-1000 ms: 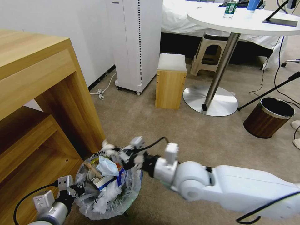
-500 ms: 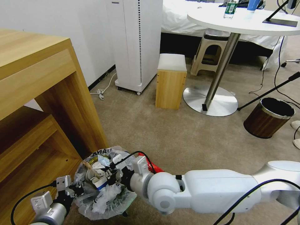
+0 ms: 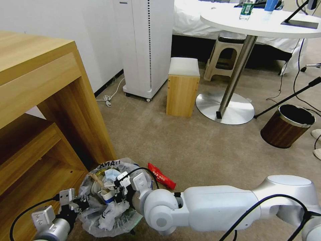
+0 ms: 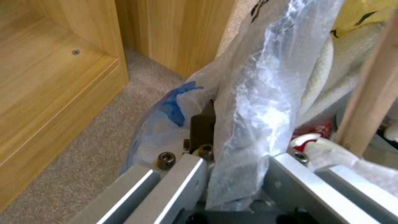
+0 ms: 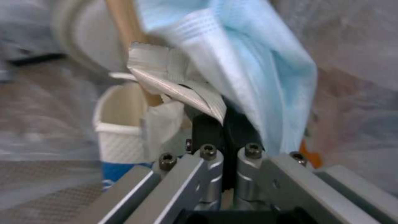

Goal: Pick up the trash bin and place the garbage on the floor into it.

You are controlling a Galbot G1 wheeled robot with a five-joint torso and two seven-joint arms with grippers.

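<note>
The trash bin (image 3: 100, 217), lined with a crinkled clear bag (image 4: 257, 102), stands low at my left beside the wooden desk. My left gripper (image 3: 77, 203) (image 4: 224, 130) is shut on its bagged rim. My right gripper (image 3: 116, 192) (image 5: 224, 115) reaches down into the bin, shut on a white paper scrap (image 5: 174, 84). Around it lie a light blue face mask (image 5: 257, 62), a white paper cup (image 5: 120, 130) (image 3: 107, 195) and a wooden stick (image 3: 97, 180) (image 4: 369, 93). One piece of garbage, a red wrapper (image 3: 161, 175), lies on the floor (image 3: 187, 147) just beyond the bin.
The wooden desk (image 3: 50, 100) hems in the bin's left side. Farther off are a white appliance (image 3: 147, 47), a small wooden stool (image 3: 183, 87), the round table's steel base (image 3: 224, 107) and a brown bin (image 3: 287, 126). Cables (image 3: 294, 83) trail at the right.
My right arm has swung back and lowered, carrying the white scrap from the bin's far rim into the bin. The red wrapper behind it now shows. The left gripper has held still.
</note>
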